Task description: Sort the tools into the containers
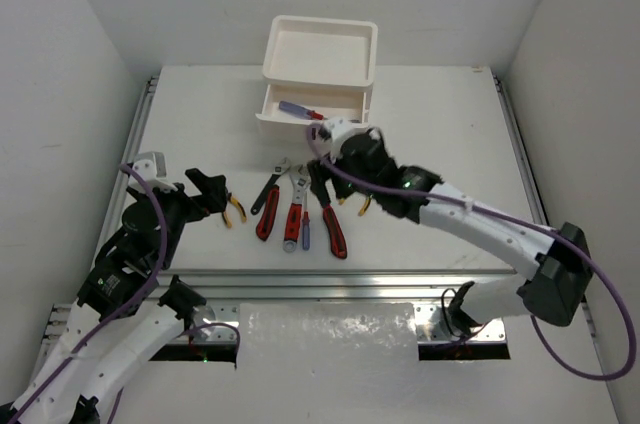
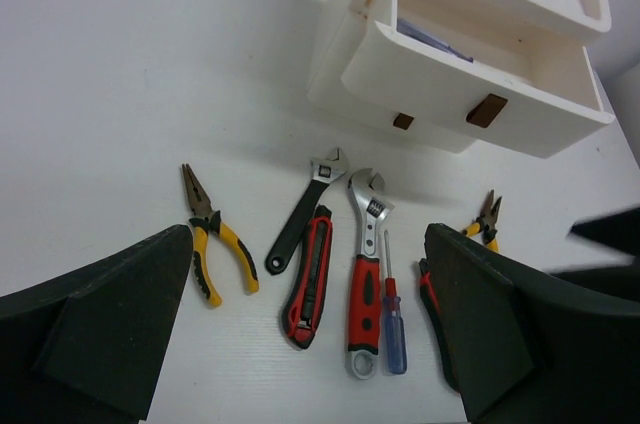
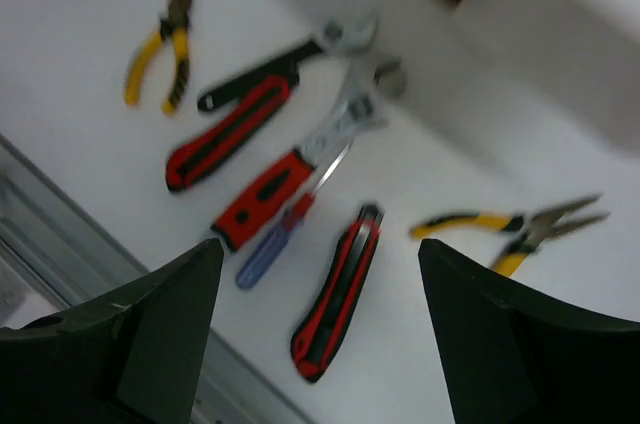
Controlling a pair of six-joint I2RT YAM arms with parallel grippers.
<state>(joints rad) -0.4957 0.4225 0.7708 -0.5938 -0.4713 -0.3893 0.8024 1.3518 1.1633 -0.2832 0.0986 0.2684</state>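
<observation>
The white drawer unit [image 1: 372,64] stands at the table's back, with a shallow top tray and one drawer [image 2: 460,94] pulled open; a blue-and-red screwdriver [image 1: 299,109] lies inside. On the table lie yellow pliers [image 2: 215,234], a black-handled wrench [image 2: 298,216], a red-black utility knife [image 2: 310,279], a red-handled wrench [image 2: 366,279], a small blue-red screwdriver [image 2: 393,319], a second red-black knife [image 3: 340,294] and a second pair of yellow pliers [image 3: 505,229]. My left gripper [image 1: 212,192] is open and empty, left of the row. My right gripper [image 1: 322,182] is open and empty above the row.
The drawer's dark brown handle [image 2: 487,109] faces the tools, and a lower drawer's handle [image 2: 403,121] shows beneath it. White walls close in on both sides. A metal rail [image 1: 330,284] runs along the table's front edge.
</observation>
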